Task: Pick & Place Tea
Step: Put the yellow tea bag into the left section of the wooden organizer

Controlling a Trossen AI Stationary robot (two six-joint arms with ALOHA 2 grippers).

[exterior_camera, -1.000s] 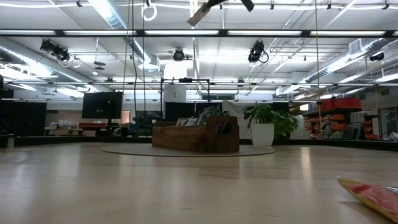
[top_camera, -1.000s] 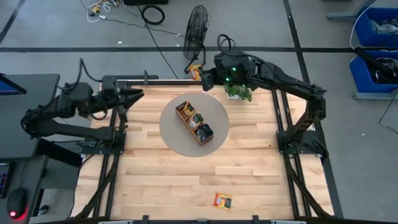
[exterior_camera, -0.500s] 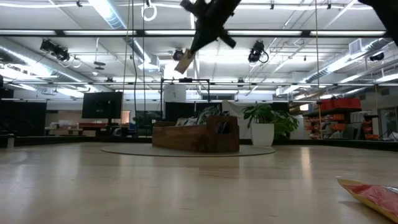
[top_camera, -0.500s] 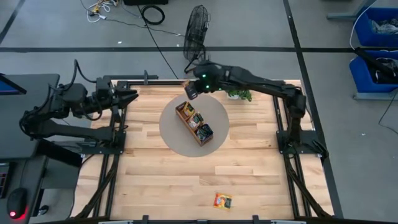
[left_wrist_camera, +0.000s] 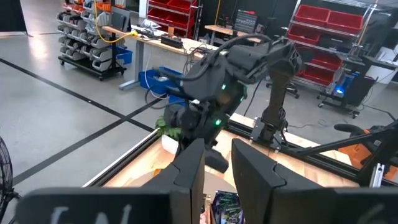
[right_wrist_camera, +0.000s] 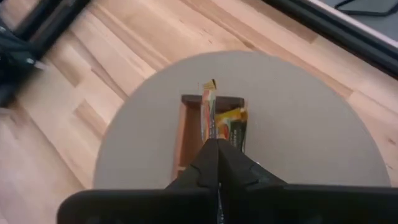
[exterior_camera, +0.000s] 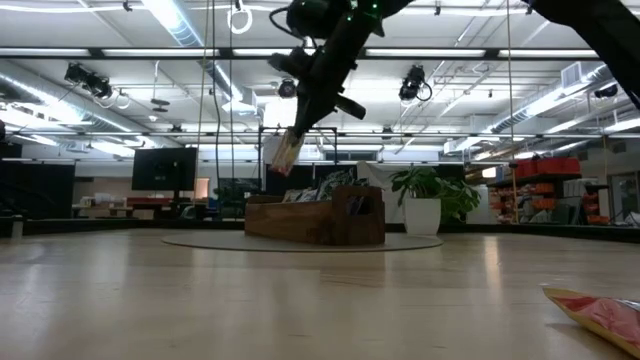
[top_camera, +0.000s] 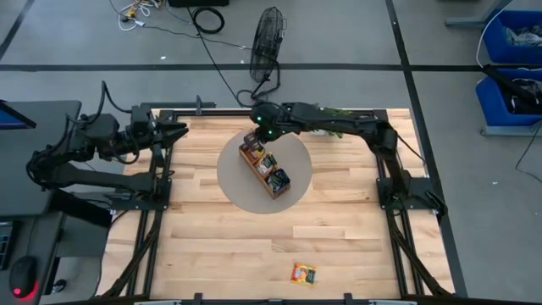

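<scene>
A brown wooden tray (top_camera: pixel 264 168) with tea sachets standing in its compartments rests on a round grey mat (top_camera: pixel 296 182) at mid-table. My right gripper (top_camera: pixel 257 135) hangs over the tray's far end, shut on one small orange-yellow tea sachet (exterior_camera: pixel 287 152), which the right wrist view shows edge-on (right_wrist_camera: pixel 209 102). Another orange-yellow sachet (top_camera: pixel 303 273) lies flat near the table's near edge. My left gripper (top_camera: pixel 182 129) waits at the far left corner, level; its fingers stand slightly apart with nothing between them (left_wrist_camera: pixel 217 180). My right gripper pinches the sachet's upper edge (exterior_camera: pixel 293 138) between its two fingertips. The fingers (right_wrist_camera: pixel 229 163) slant down from the far right. The sachet hangs below them in line with the fingers, tilted, clear of the tray and above its far compartment (right_wrist_camera: pixel 211 124).
A small green plant (exterior_camera: pixel 430 195) stands at the far edge, right of the tray, partly under my right arm in the high view. Black frame rails (top_camera: pixel 385 169) run along the left and right edges. Bare wood lies between the mat and the near edge.
My right gripper has come down from high over the far edge, moving toward the table's left and nearer, and has tipped more steeply downward. The sachet it carries has sunk with it and now hangs just above the tray's far end. My left gripper has kept still.
</scene>
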